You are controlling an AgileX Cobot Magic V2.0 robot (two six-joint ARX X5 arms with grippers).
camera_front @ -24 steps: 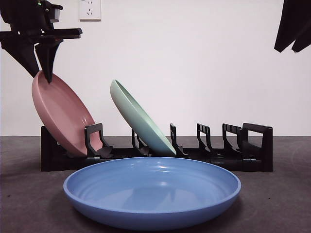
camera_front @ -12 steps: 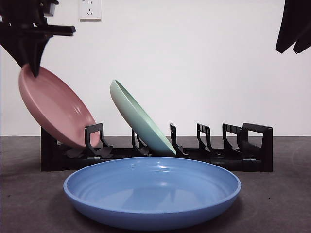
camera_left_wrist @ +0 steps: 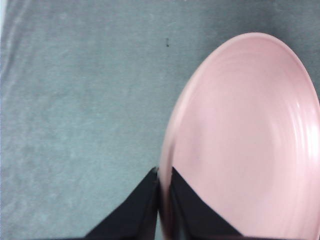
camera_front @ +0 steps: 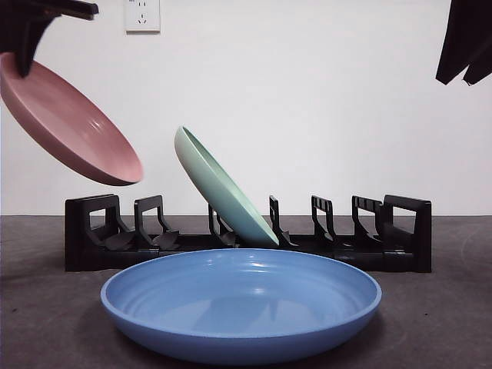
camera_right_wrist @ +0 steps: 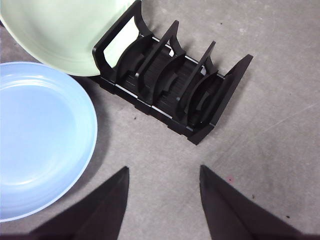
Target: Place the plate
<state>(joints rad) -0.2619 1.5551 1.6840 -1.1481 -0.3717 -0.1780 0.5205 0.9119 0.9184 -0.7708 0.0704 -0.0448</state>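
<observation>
- Since the earlier frames the pink plate (camera_front: pixel 69 123) has risen out of the end slot of the black rack (camera_front: pixel 246 234) and shifted toward 9 o'clock in the front view; it now hangs in the air, clear of the rack, tilted with its lower edge toward the rack.
- The left gripper (camera_left_wrist: pixel 164 182) has its jaws closed on the pink plate's rim, one jaw on each face; in the front view it shows as a dark shape at the 10 o'clock corner.
- The green plate (camera_front: pixel 223 188) stands tilted in a rack slot, at about 3 o'clock from the pink plate.
- The blue plate (camera_front: pixel 241 301) lies flat on the table (camera_front: pixel 46 307), in front of the rack, at 6 o'clock in the front view.
- The right gripper (camera_right_wrist: pixel 164 200) waits above the table with its jaws spread apart, holding nothing; it appears as a black tip at the 2 o'clock corner of the front view.
- A wall socket (camera_front: pixel 142 15) sits on the wall at about 11 o'clock.
</observation>
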